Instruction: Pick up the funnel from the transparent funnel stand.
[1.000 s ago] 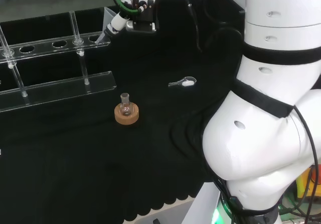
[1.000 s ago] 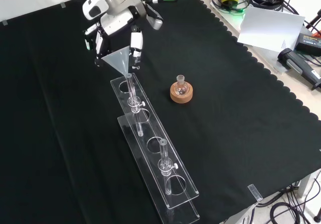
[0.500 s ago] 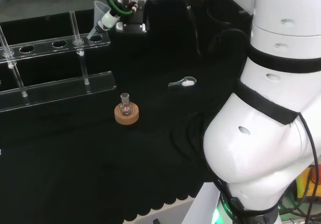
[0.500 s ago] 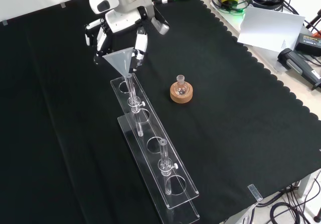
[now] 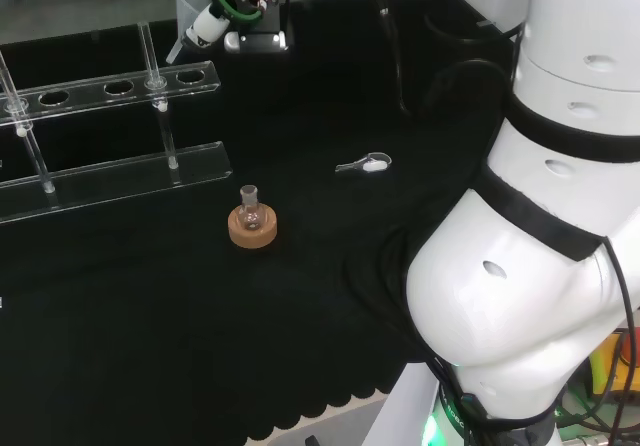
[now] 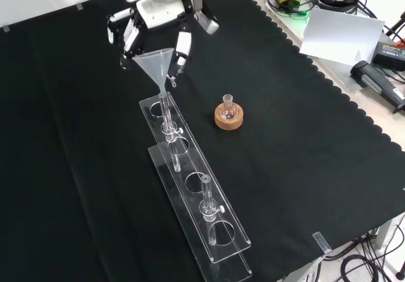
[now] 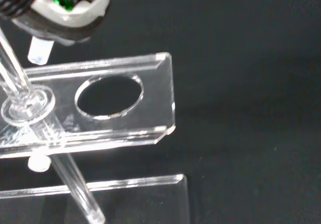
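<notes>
The clear funnel [image 6: 154,64] hangs cone up, with the hand [image 6: 159,13] shut on it, fingers on either side of the cone's rim. Its stem tip hovers just above the end hole of the transparent stand [image 6: 192,182] in the front view. The head view has the funnel [image 5: 188,6] at the hand [image 5: 240,11], above the right end of the stand [image 5: 110,88]. In the wrist view the end hole of the stand [image 7: 150,78] holds nothing, and a blurred white part of the hand [image 7: 65,8] shows.
A small flask on a cork ring [image 6: 228,114] stands to the right of the stand in the front view. A small white spoon [image 5: 366,165] lies on the cloth in the head view. Two upright rods brace the stand's shelves [image 6: 168,129].
The hand has risen with the funnel. The funnel's stem has come up out of the stand's end hole and now hangs above it.
</notes>
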You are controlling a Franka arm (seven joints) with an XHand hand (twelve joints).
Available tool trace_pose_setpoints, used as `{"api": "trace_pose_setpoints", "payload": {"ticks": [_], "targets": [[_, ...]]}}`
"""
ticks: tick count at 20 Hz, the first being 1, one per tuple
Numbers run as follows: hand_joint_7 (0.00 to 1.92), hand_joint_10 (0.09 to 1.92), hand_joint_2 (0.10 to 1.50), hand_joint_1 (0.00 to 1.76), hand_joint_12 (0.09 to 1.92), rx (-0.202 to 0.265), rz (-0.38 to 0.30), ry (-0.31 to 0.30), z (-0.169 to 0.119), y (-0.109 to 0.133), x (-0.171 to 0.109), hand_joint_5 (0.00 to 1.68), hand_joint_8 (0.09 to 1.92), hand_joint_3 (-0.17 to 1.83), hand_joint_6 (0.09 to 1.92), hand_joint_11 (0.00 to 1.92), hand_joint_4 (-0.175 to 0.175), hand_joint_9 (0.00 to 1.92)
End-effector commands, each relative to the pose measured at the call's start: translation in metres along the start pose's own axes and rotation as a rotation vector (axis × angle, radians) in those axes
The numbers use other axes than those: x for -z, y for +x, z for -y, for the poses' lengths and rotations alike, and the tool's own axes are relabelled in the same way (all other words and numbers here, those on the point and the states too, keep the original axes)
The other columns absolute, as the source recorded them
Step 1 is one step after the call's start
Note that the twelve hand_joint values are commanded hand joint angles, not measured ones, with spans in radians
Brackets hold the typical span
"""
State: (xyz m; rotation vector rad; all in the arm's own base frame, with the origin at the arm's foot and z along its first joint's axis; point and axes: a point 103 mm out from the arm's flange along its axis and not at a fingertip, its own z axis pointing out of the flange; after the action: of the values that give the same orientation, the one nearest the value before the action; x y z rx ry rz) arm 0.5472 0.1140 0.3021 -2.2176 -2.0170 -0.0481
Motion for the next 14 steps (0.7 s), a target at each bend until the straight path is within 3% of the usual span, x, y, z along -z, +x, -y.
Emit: {"api": "trace_pose_setpoints", "payload": {"ticks": [1,4,14], "targets": [[1.18,0.33,0.63,0.90,1.16,0.032,0.061,-0.032,0.015,-0.029,0.027,0.88,0.28,0.51,0.25,0.00,0.060,0.85],[1.18,0.33,0.63,0.90,1.16,0.041,0.043,-0.018,0.018,-0.023,0.036,0.88,0.28,0.51,0.25,0.00,0.061,0.85],[1.18,0.32,0.62,0.90,1.17,0.065,0.089,-0.001,0.035,-0.072,0.055,0.88,0.28,0.52,0.26,0.00,0.062,0.85]]}}
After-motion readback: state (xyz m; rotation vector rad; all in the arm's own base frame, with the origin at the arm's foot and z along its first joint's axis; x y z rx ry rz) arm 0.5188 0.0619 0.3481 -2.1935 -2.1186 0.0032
